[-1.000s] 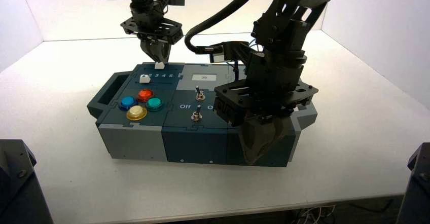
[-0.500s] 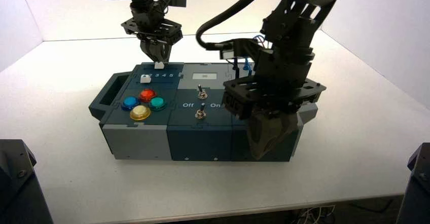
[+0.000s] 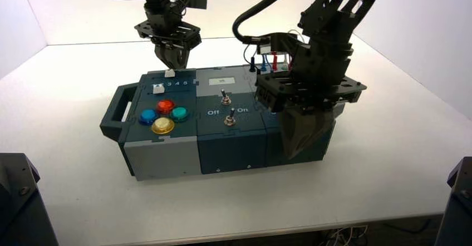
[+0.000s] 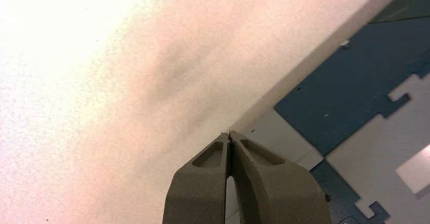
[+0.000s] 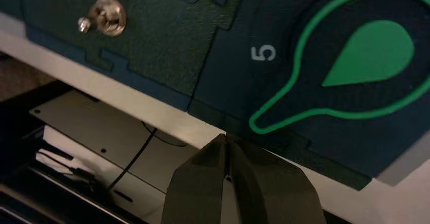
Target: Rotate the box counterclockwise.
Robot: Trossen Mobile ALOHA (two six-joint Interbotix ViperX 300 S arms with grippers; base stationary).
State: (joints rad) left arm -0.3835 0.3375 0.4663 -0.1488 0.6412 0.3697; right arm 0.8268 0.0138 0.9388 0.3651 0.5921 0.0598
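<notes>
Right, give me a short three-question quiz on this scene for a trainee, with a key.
1. True or false: the right gripper is down at the front face of the box, near its right end.
2. Which edge of the box is the left gripper at? A) the far edge, behind the white slider B) the left handle C) the front edge, by the yellow button
3. Fill in: the wrist views show both grippers' fingers ____.

Key:
1. True.
2. A.
3. Shut: in each wrist view the fingertips meet, with nothing held between them.
</notes>
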